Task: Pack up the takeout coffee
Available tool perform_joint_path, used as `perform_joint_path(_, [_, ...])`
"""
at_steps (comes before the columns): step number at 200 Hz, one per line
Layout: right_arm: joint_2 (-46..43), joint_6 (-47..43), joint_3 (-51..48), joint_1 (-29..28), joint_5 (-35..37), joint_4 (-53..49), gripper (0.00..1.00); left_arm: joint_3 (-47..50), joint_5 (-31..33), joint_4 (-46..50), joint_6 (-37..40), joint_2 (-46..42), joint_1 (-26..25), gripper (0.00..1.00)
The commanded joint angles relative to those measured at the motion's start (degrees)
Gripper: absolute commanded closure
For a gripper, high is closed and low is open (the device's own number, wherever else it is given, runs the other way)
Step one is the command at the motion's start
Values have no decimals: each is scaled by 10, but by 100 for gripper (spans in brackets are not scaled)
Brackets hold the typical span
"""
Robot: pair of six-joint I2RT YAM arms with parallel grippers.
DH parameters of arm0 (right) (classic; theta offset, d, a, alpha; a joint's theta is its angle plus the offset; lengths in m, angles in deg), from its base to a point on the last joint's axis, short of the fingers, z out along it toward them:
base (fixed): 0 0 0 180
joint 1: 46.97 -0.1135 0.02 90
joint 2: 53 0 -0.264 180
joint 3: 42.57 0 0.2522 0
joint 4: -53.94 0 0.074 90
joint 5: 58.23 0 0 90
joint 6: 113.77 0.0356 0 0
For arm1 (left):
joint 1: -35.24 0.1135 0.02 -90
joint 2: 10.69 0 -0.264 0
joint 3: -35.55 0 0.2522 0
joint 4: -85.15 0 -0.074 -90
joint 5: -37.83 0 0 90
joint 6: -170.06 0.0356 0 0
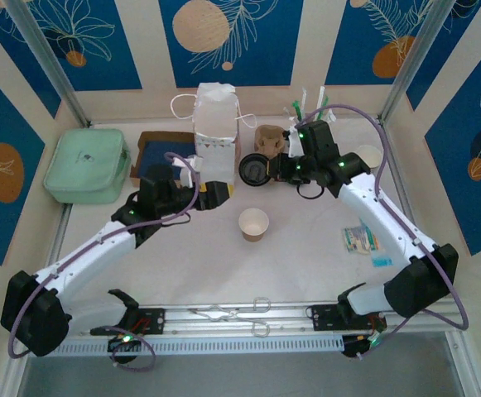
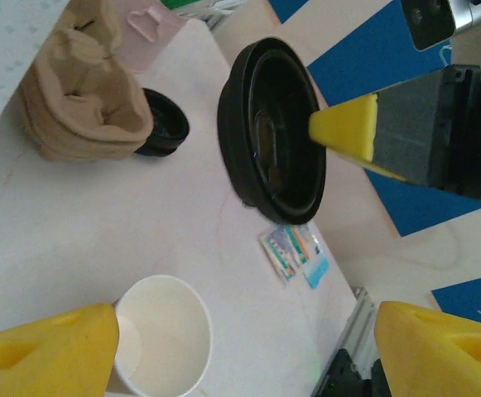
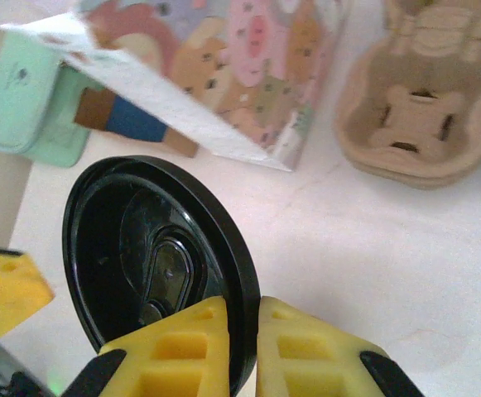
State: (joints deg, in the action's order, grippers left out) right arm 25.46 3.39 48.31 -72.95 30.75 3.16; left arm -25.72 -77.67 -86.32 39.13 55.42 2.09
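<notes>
Pinching black lid (image 3: 141, 240) by rim: right pincer (image 3: 244, 327); left pincer (image 2: 248, 331) wide; packet (image 2: 294, 252) print unreadable.

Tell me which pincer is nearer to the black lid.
Right. The right pincer is clamped on the rim of the black lid, holding it on edge; the left pincer hangs open beside it, not touching.

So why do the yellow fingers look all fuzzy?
Left wrist view: the near yellow fingers sit close to the lens, so they blur; the black lid looks sharper. Right wrist view: the patterned bag is soft. Top view: even light, faint shadows.
</notes>
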Motion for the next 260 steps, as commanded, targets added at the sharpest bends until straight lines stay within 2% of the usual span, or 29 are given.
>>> perform_joint_path(1, [-16,-13,-8,-20,-26,21,88,-24,-19,-25,-8,7,-8,21])
perform_joint_path(48, [-18,-15,-11,-57,-25,30,89,-29,-13,-28,-7,15,-16,25])
perform_joint_path(167, [-33,-19,-25,-86,-12,40,89,-30,-3,-34,-8,21,-22,61])
perform_joint_path(217, [-32,-19,-25,-91,-5,42,89,-29,1,-29,-4,19,-25,71])
perform_joint_path(260, [-29,-22,-20,-95,-1,40,89,-28,6,-22,2,17,-28,75])
